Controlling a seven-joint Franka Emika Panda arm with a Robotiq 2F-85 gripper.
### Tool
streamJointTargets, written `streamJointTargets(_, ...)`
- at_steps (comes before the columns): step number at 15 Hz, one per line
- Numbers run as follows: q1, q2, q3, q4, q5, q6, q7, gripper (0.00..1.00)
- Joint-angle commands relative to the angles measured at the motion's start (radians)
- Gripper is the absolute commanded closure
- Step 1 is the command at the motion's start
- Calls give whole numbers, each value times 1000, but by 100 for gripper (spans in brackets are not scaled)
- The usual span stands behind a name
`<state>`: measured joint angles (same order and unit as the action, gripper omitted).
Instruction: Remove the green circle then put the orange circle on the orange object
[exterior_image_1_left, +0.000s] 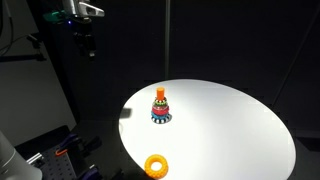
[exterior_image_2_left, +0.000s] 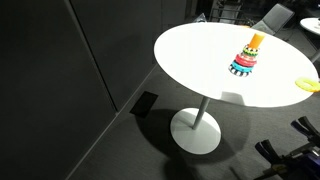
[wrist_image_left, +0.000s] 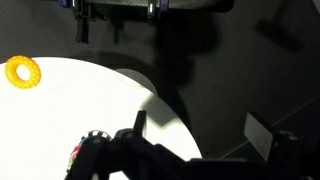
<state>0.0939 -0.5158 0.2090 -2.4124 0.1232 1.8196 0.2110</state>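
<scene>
Exterior views: the arm (exterior_image_1_left: 85, 12) stands high at upper left, off the desk (exterior_image_1_left: 240, 125) and well apart from everything on it. The round white desk carries the stacking tower (exterior_image_1_left: 160, 107), upright near the middle on its black-and-white base. A green band (exterior_image_1_left: 160, 98) sits near the tower's top, with an orange-red piece above it. This band is the green circle. The orange circle (exterior_image_1_left: 156, 165) lies flat on the desk at its edge, well apart from the tower. It touches nothing else in both exterior views (exterior_image_2_left: 305, 83). Wrist view: the orange circle (wrist_image_left: 22, 71) shows at far left on the white top. The pincer (wrist_image_left: 197, 122) enters from the bottom with its jaws wide apart and empty, over the desk edge and the dark floor. The arm's own mount (wrist_image_left: 150, 10) stands along the top.
</scene>
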Motion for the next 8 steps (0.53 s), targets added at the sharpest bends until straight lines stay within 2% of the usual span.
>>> streamJointTargets(1, -22, 37, -15, 18, -32, 37, 44, 0)
streamJointTargets(2, -27, 45, -18, 17, -34, 50, 47, 0)
streamJointTargets(3, -53, 123, -37, 33, -58, 115, 27, 0)
streamJointTargets(8, -99, 281, -76, 56, -130, 292, 44, 0)
